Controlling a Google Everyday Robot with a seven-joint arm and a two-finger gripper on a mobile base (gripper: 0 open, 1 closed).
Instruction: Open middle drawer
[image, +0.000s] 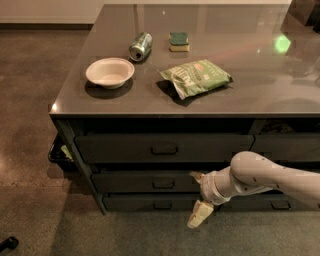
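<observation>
The middle drawer (135, 182) is a dark grey flat front, second in a stack of three under the counter, and looks shut. Its small loop handle (163, 184) sits at the centre. My gripper (198, 196) is low in front of the drawers, just right of that handle and apart from it. It is open: one pale finger (197, 175) lies at the level of the middle drawer and the other (199, 215) hangs below the bottom drawer (135, 203). It holds nothing. The white arm comes in from the right.
The taller top drawer (130, 148) is above. On the grey countertop (250, 95) are a white bowl (110, 72), a tipped can (140, 46), a sponge (179, 41) and a green chip bag (196, 77). More drawers stand at the right (285, 146). The floor is concrete.
</observation>
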